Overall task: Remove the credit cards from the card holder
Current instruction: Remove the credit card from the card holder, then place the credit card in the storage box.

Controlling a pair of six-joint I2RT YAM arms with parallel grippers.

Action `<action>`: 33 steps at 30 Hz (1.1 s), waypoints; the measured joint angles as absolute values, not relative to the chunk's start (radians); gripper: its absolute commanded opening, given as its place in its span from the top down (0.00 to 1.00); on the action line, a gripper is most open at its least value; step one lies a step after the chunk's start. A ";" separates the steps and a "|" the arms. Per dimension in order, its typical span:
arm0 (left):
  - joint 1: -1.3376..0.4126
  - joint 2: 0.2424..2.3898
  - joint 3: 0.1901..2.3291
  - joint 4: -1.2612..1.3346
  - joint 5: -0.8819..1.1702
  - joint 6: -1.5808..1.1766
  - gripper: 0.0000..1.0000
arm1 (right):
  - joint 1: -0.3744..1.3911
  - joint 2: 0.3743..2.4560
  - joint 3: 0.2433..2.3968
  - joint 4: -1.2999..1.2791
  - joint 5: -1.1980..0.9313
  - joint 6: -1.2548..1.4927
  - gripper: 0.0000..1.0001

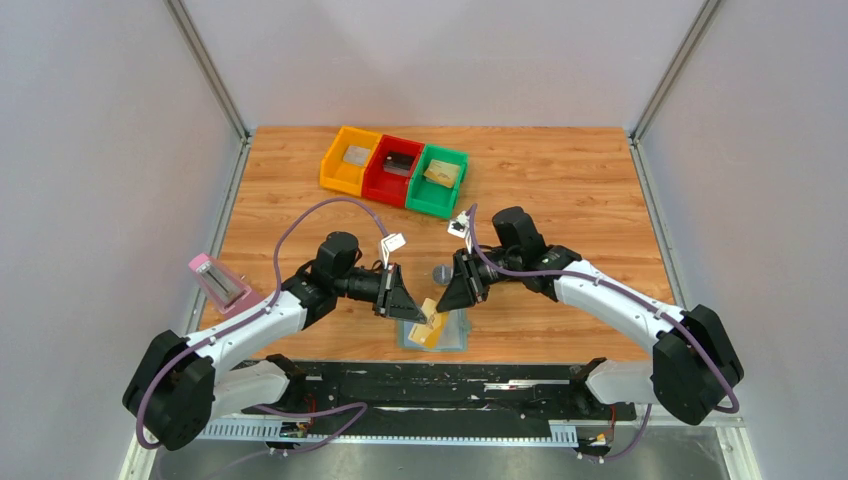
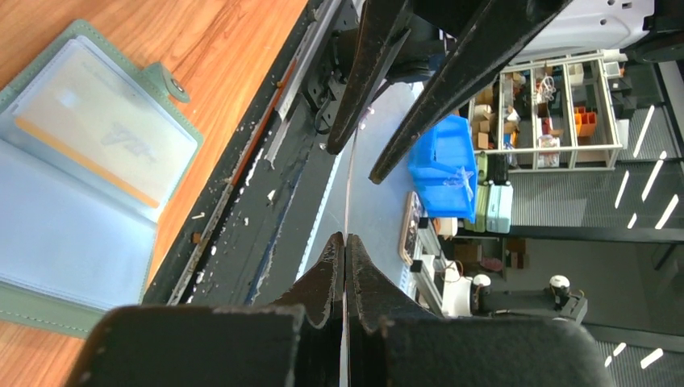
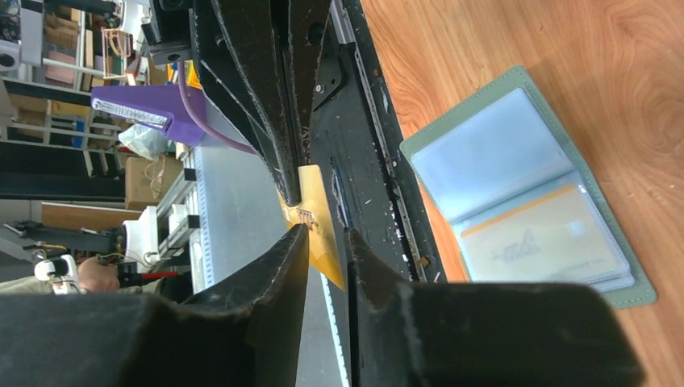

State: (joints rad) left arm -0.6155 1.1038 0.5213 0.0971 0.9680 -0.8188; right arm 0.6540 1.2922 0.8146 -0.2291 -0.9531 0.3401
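The card holder lies open at the table's near edge, pale blue-grey. One sleeve holds a pale card with an orange band. A gold credit card hangs just above the holder. My left gripper is shut on its edge, which shows as a thin line in the left wrist view. My right gripper faces it from the right. Its jaws stand apart on either side of the card's free end, with a gap showing.
Yellow, red and green bins stand in a row at the back, each with a card-like item inside. A black microphone lies behind the grippers. A pink-topped object sits at the left edge. The black mounting rail runs along the front.
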 measured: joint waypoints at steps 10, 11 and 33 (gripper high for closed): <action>-0.616 1.104 0.556 0.001 0.934 -0.769 0.49 | 0.654 1.277 0.815 -0.224 -0.957 0.347 1.00; -0.616 1.104 0.572 -0.028 0.923 -0.756 0.46 | 0.654 1.270 0.813 -0.222 -0.949 0.351 1.00; -0.616 0.857 0.973 -0.691 0.097 -0.405 0.13 | 0.453 1.428 1.007 -0.166 -0.449 0.592 1.00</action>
State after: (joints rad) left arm -0.6155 0.8570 0.9733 -0.6910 0.0971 -0.4046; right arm 0.4526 1.4284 1.0065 -0.1661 -0.4492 0.5922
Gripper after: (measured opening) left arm 0.873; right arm 0.013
